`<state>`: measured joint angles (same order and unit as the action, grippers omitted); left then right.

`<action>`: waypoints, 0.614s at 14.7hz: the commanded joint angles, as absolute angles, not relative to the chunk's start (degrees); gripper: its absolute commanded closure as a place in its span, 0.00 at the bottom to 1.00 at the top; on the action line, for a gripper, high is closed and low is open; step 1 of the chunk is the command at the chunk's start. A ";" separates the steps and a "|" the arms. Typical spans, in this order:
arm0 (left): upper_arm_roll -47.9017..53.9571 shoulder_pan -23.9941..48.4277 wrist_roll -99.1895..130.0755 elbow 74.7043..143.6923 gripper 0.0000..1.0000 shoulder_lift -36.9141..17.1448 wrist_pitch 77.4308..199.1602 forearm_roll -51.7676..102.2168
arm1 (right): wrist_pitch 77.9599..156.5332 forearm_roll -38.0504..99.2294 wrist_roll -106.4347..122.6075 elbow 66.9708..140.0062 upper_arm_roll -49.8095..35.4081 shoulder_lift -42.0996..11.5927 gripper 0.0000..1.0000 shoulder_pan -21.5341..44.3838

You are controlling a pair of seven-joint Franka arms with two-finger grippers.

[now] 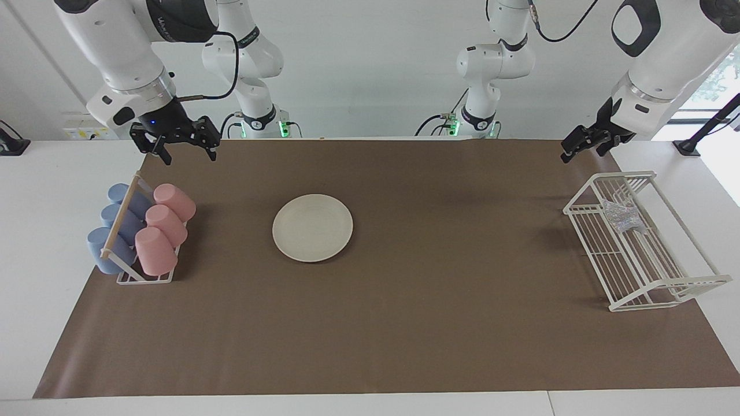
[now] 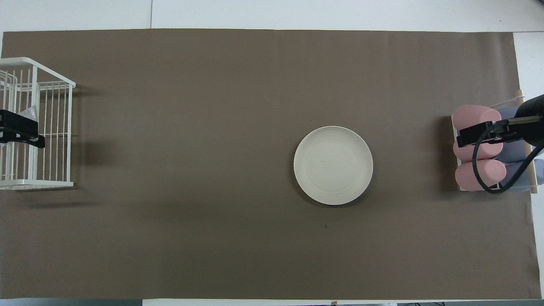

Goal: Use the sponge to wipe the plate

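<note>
The cream-white plate (image 1: 312,227) (image 2: 333,165) lies flat on the brown mat, toward the right arm's end of the table. The silvery speckled sponge (image 1: 622,216) (image 2: 30,112) rests inside a white wire rack (image 1: 670,284) (image 2: 40,183) at the left arm's end. My left gripper (image 1: 583,151) (image 2: 20,131) hangs open and holds nothing, above the end of the rack nearest the robots; in the overhead view it covers most of the sponge. My right gripper (image 1: 188,153) (image 2: 480,134) waits open in the air over the cup holder, holding nothing.
A holder with pink cups (image 1: 165,225) (image 2: 478,148) and blue cups (image 1: 115,228) lying on their sides stands at the right arm's end of the mat. The brown mat (image 1: 439,323) covers most of the white table.
</note>
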<state>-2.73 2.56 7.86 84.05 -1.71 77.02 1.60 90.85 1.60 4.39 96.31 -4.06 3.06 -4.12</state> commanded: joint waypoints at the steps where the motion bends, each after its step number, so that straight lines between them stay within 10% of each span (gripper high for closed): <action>1: -2.29 2.46 8.53 83.37 0.00 -1.34 75.57 1.67 | 90.62 1.41 5.45 95.98 -4.22 2.90 0.00 -4.22; 9: -1.67 2.46 8.35 87.11 0.00 -1.67 82.62 2.11 | 90.62 1.67 5.36 95.80 -4.13 2.81 0.00 -4.22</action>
